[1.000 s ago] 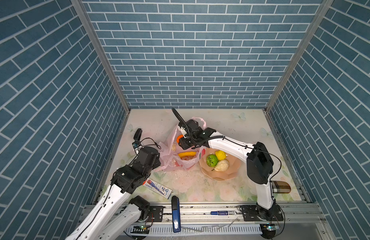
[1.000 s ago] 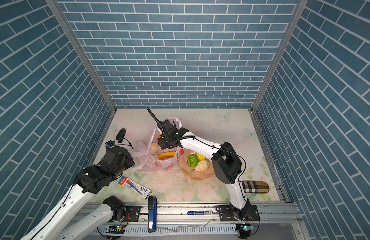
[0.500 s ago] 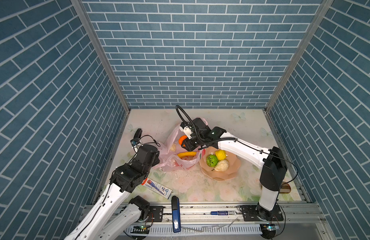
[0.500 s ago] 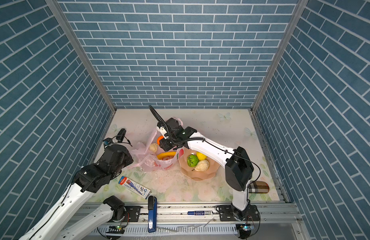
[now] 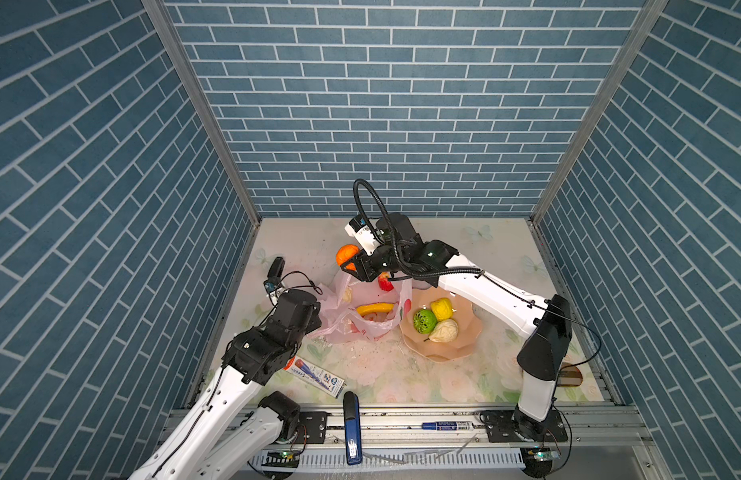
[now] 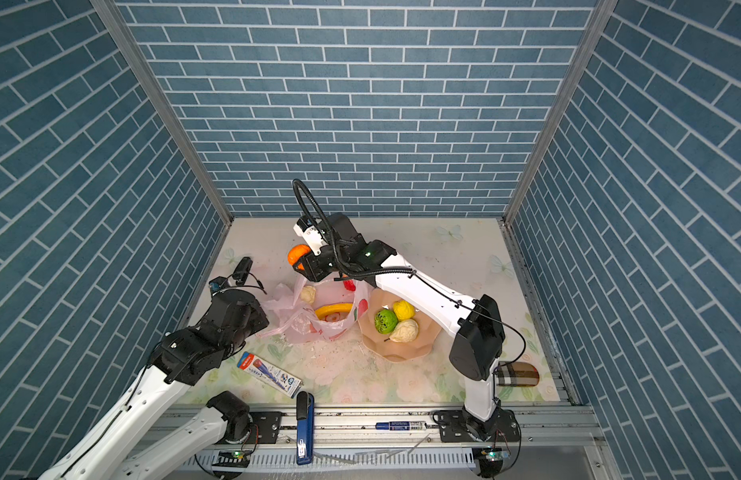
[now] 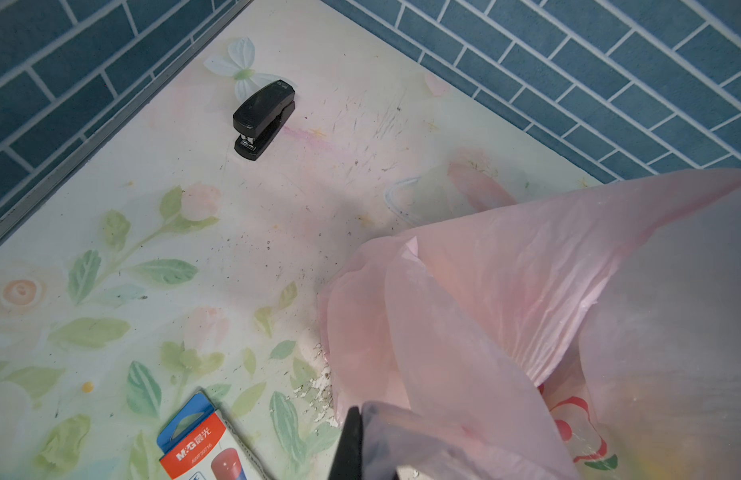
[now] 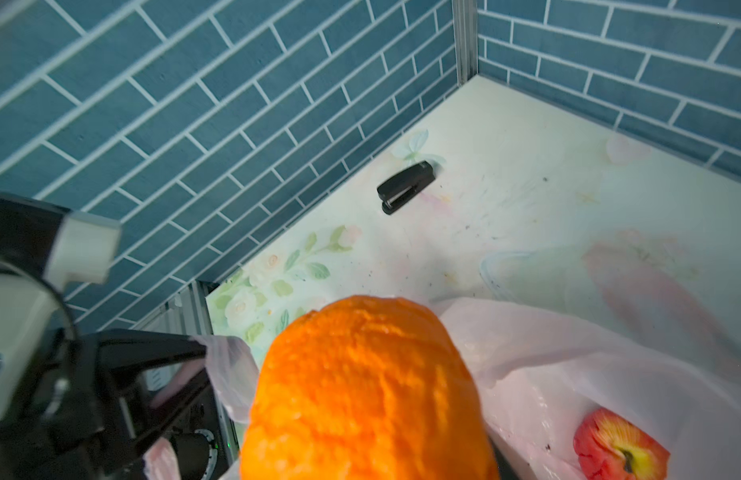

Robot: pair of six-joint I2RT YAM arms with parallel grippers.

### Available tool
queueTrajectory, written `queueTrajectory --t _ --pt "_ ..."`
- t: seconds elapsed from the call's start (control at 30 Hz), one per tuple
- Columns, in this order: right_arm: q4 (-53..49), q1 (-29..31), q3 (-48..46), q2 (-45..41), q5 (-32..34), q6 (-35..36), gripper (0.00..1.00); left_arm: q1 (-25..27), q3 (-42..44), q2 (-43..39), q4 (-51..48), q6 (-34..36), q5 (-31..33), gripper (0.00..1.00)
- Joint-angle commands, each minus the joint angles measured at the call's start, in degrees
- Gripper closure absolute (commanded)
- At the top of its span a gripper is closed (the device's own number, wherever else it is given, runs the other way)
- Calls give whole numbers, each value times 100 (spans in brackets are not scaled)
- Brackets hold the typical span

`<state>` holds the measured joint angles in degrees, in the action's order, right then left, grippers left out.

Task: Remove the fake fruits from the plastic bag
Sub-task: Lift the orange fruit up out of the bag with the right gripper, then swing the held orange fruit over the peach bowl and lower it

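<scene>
My right gripper (image 5: 353, 266) is shut on the orange (image 5: 346, 254), holding it in the air above the far rim of the pink plastic bag (image 5: 362, 326). The orange (image 8: 366, 386) fills the bottom middle of the right wrist view and hides the jaws. Inside the open bag lie a yellow banana (image 5: 375, 308), a red apple (image 5: 386, 283) and a cream fruit (image 5: 347, 294). My left gripper (image 7: 362, 419) is shut on the bag's near left edge (image 7: 505, 291). A green ball (image 5: 425, 321), a yellow round fruit (image 5: 441, 308) and a cream fruit (image 5: 444, 330) rest on the peach plate (image 5: 460, 351).
A black stapler (image 5: 276, 267) lies near the left wall. An orange-and-blue pen box (image 5: 316, 372) lies by my left arm. A blue stapler (image 5: 352, 424) and a marker (image 5: 445, 425) sit on the front rail. A plaid case (image 5: 570, 374) lies behind my right arm's base.
My right gripper has lifted the orange up out of the bag's mouth and a little to the left, its elbow swinging right. The left gripper kept its hold on the bag.
</scene>
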<state>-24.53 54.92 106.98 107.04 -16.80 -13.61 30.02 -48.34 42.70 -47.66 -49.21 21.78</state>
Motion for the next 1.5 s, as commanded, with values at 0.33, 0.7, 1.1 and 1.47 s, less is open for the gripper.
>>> queueTrajectory --t 0.33,0.7,1.1,1.47 --pt "-783 -134 399 -1158 2107 945 89 3 142 37 35 60 -23 97" --pt "-831 -1080 -939 -2225 3252 535 89 0 178 92 43 52 -89 97" --pt "-1565 -1369 -3411 -2710 3447 -668 89 -21 1 224 23 240 10 96" --pt "-2062 -1461 -4480 -2880 3557 -1608 88 -22 -25 324 125 294 -69 96"
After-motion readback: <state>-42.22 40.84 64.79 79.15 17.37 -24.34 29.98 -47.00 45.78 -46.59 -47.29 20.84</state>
